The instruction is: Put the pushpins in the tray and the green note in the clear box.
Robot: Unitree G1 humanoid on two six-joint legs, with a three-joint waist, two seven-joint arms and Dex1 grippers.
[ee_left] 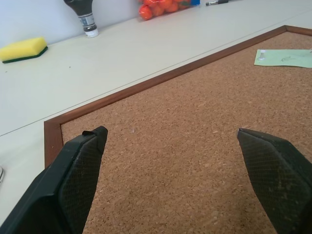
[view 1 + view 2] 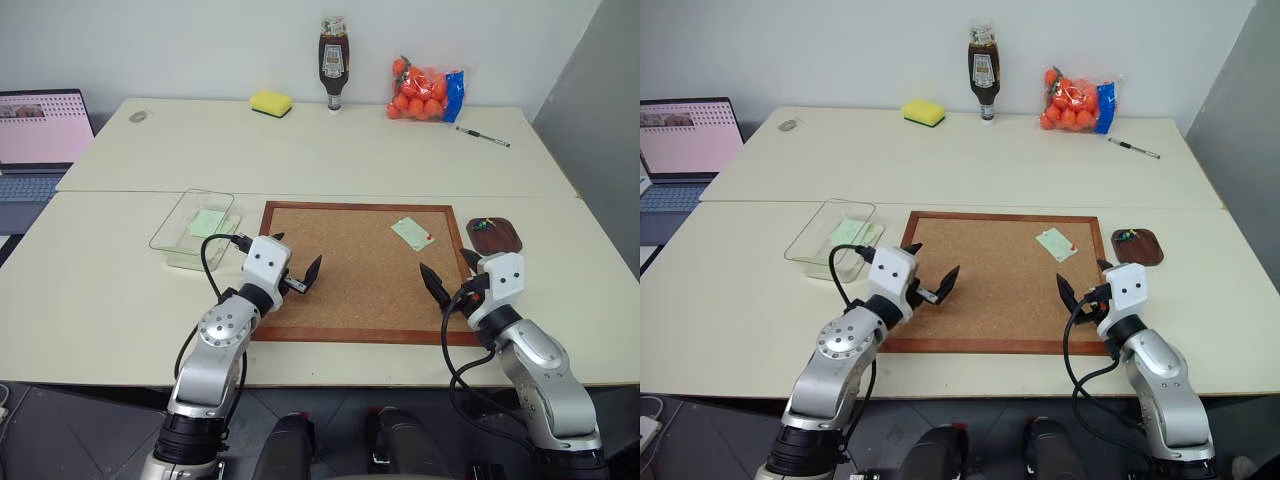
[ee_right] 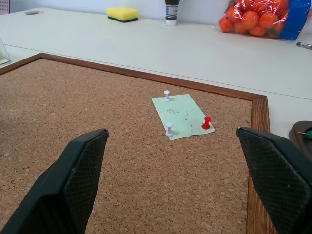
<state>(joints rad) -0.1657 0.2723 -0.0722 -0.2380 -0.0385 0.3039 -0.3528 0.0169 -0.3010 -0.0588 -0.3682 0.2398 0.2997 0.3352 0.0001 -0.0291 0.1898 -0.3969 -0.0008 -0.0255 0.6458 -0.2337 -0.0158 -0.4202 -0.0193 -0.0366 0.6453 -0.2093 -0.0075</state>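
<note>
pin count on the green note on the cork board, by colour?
On the green note on the cork board:
white pushpins: 2
red pushpin: 1
Total: 3

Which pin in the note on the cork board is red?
The red pin sits at the note's corner nearest the tray. The other two pins are white, along the opposite edge.

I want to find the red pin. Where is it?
The red pin is stuck in a corner of the green note on the cork board, at its far right, near the brown tray.
</note>
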